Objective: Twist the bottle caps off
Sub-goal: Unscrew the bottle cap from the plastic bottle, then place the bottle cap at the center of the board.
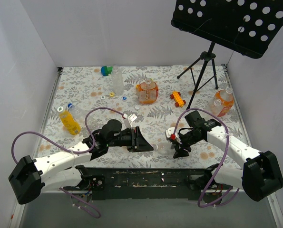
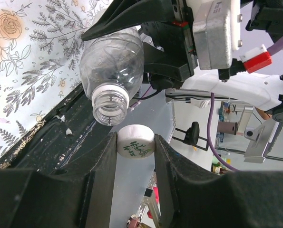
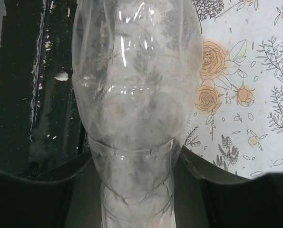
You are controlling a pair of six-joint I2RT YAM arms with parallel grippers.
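Note:
A colourless bottle (image 2: 112, 61) lies level just above the table's near edge, its threaded neck (image 2: 110, 102) bare and open. A white bottle cap (image 2: 135, 141) with green print sits just off that neck, and my left gripper (image 2: 135, 143) is shut on it. My right gripper (image 3: 136, 161) is shut on the same bottle (image 3: 136, 90), both fingers pressed against its narrow waist. In the top view the left gripper (image 1: 143, 140) and the right gripper (image 1: 178, 147) face each other with the bottle (image 1: 162, 148) between them.
A yellow-liquid bottle (image 1: 70, 121) with a pale top stands at the left. A tall clear bottle (image 1: 117, 80), a squat orange bottle (image 1: 147, 92) and another orange bottle (image 1: 222, 102) stand further back. Loose caps (image 1: 124, 99), an orange toy car (image 1: 177, 98), a green-and-blue block (image 1: 106, 71) and a music-stand tripod (image 1: 205, 61) are there too.

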